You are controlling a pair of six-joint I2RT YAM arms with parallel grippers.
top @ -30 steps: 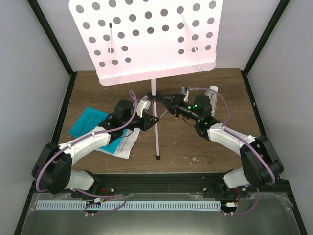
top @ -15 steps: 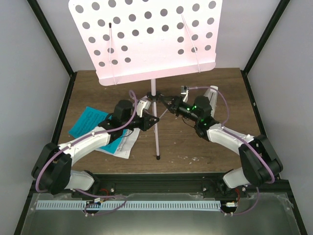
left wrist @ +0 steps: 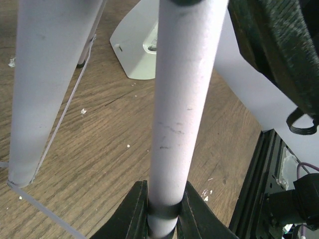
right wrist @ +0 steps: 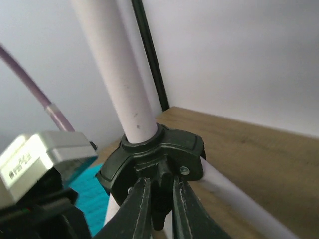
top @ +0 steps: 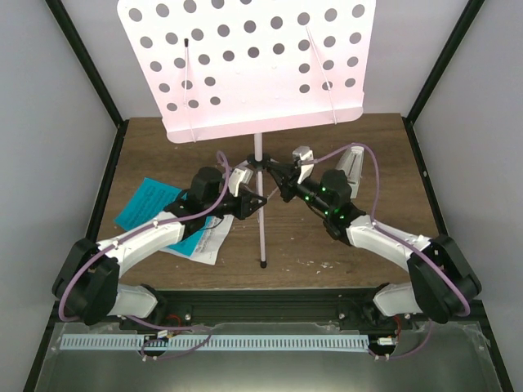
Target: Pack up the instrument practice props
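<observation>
The pale pink music stand [top: 245,65] stands at the table's middle back, its perforated desk tilted over a thin pole. My left gripper [top: 255,202] is shut on one tripod leg [left wrist: 172,114], with both fingers pressed against the tube near a black band. My right gripper [top: 279,181] is shut on the black knob [right wrist: 160,196] under the tripod's black hub [right wrist: 164,149]. The white metronome [top: 353,167] stands behind my right arm and shows in the left wrist view as well [left wrist: 135,55]. The teal booklet [top: 147,202] lies flat at the left, partly under my left arm.
A second stand leg [left wrist: 50,84] slants close beside the gripped one. The front leg's black tip [top: 263,263] rests near the table's front edge. Black frame posts [top: 86,65] and pale walls close in the sides and back.
My right gripper has closed on the hub knob and has turned in place. The stand's desk has shifted slightly. The left gripper holds the leg as before.
</observation>
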